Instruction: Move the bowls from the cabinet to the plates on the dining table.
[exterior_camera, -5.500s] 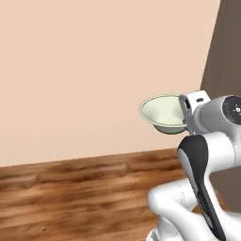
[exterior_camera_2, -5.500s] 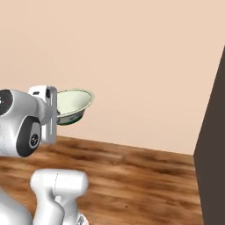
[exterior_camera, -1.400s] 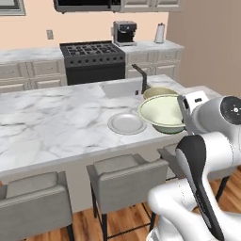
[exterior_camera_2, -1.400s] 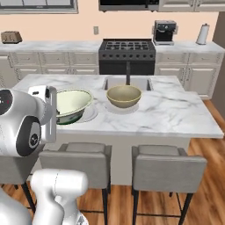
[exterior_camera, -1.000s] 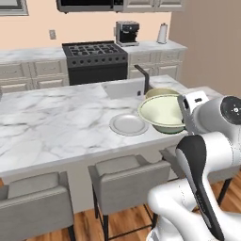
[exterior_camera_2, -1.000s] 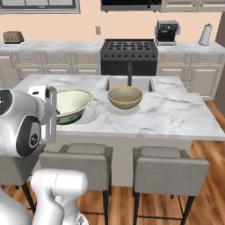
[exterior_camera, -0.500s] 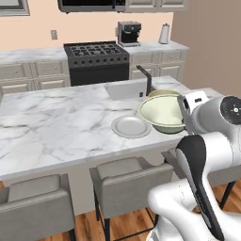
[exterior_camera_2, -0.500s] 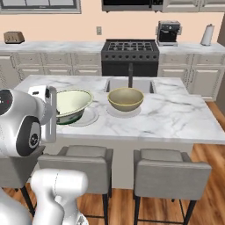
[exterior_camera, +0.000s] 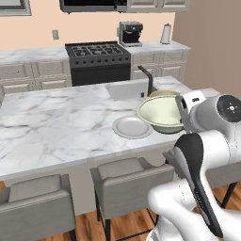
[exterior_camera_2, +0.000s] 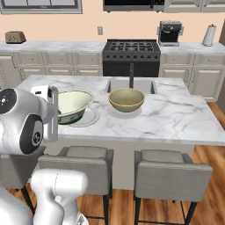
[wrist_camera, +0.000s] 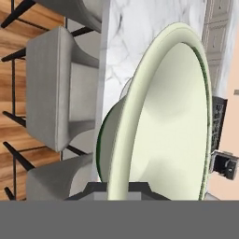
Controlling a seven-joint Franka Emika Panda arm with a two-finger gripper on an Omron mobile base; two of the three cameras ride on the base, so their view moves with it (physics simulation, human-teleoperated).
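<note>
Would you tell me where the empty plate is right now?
The plate lies on the table near its front edge, just left of the held bowl in the left base view.

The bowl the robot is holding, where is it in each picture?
Left base view: the held bowl is right of centre, beside the empty plate.
Right base view: left, over that plate.
Hand view: fills the middle.
Shared landmark: the black stove.

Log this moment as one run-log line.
gripper: shut on pale bowl | pale bowl: held above table, near empty plate | tan bowl: on table by sink
</note>
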